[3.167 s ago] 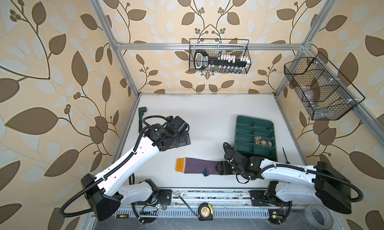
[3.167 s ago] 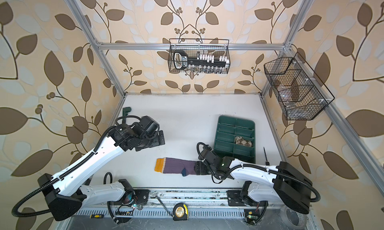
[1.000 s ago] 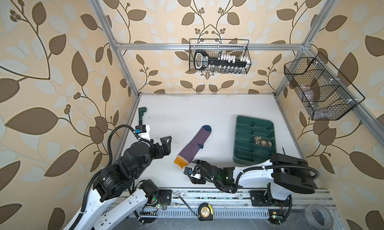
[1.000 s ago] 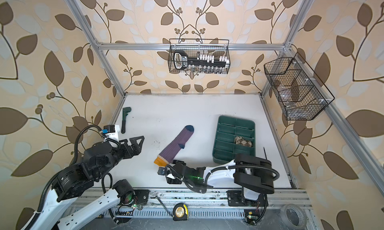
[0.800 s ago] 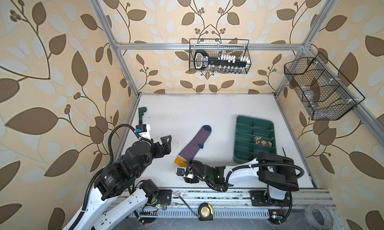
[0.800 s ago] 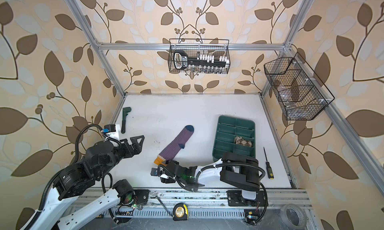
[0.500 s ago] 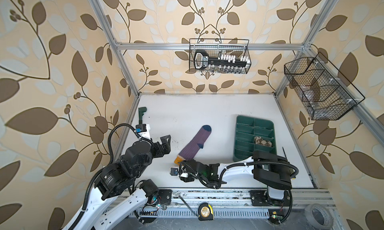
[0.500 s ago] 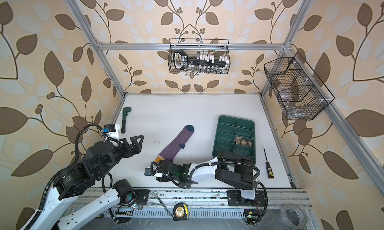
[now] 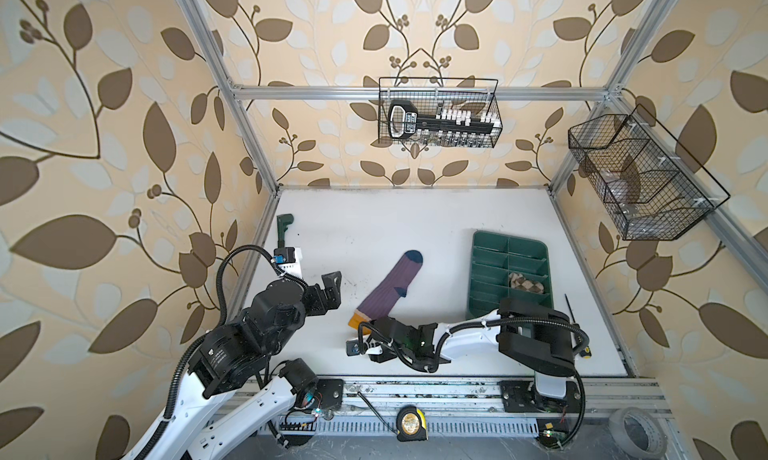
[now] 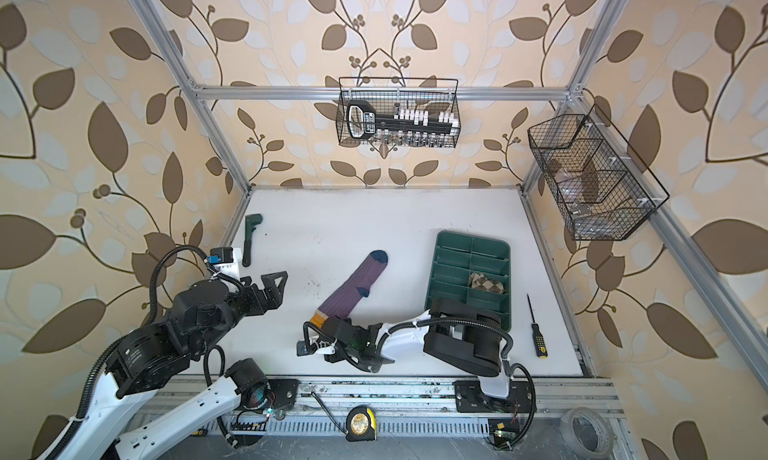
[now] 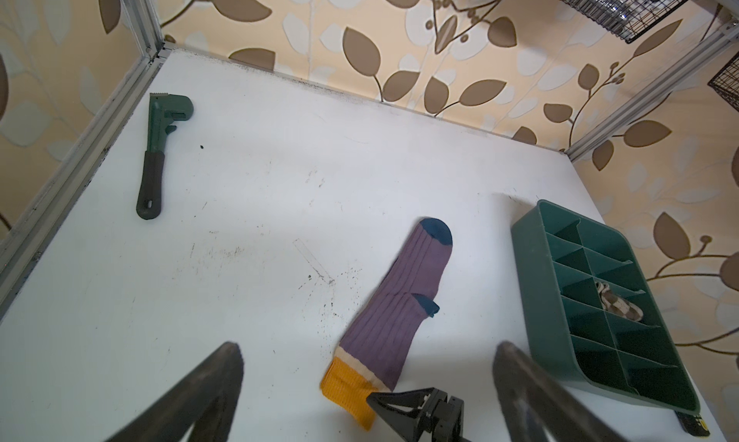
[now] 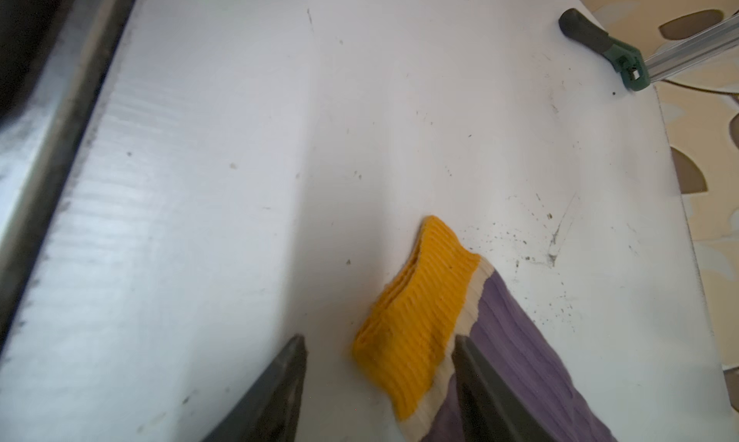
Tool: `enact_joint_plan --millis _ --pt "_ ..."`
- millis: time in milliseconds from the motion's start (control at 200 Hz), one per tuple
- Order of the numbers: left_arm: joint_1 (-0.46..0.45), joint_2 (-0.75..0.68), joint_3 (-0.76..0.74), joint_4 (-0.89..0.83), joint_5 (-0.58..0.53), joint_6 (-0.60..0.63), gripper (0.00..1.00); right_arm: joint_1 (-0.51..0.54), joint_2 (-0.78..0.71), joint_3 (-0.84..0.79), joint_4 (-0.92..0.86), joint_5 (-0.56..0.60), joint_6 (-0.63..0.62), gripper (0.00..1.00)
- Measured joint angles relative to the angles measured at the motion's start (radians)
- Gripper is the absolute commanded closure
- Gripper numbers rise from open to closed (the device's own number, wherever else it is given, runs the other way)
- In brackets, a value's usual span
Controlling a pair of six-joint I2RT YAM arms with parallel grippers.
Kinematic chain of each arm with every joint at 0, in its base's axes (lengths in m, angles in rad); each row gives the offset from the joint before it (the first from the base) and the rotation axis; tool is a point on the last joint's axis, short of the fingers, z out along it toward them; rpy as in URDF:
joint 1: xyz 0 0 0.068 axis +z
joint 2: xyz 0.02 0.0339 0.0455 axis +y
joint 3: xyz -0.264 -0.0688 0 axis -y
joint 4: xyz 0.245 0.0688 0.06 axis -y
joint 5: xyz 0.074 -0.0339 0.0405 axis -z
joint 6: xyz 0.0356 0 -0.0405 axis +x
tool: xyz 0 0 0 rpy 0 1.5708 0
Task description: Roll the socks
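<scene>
Both top views: the purple sock (image 9: 390, 289) lies slanted on the desk (image 9: 415, 221), cuff toward the front edge and toe toward the back, no longer flat along that edge as three seconds ago. The beige sock (image 9: 525, 282) sits in the green tray (image 9: 478, 270), and the left gripper (image 9: 328, 287) has drawn back toward the front-left corner, wide open and empty. Left wrist view: the yellow cuff (image 11: 348, 388) lies just beside the right gripper (image 11: 404, 404). Right wrist view: its jaws stand part-way apart astride that cuff, clamped on nothing.
</scene>
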State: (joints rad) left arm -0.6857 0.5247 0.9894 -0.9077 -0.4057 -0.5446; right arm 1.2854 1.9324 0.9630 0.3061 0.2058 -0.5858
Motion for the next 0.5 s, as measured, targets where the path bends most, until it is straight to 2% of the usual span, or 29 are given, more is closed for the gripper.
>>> enact_joint_plan --millis 140,315,500 --pt "0.0 -0.003 0.0 -0.01 -0.018 0.006 0.01 -0.001 0.022 0.005 0.042 -0.004 -0.011 0.48" --pt "0.0 -0.001 0.0 -0.009 -0.024 0.014 0.01 -0.015 0.027 -0.004 0.043 -0.005 -0.002 0.75" --pt "0.0 0.022 0.0 -0.007 -0.024 0.021 0.01 -0.048 -0.001 -0.07 0.079 -0.005 0.039 0.84"
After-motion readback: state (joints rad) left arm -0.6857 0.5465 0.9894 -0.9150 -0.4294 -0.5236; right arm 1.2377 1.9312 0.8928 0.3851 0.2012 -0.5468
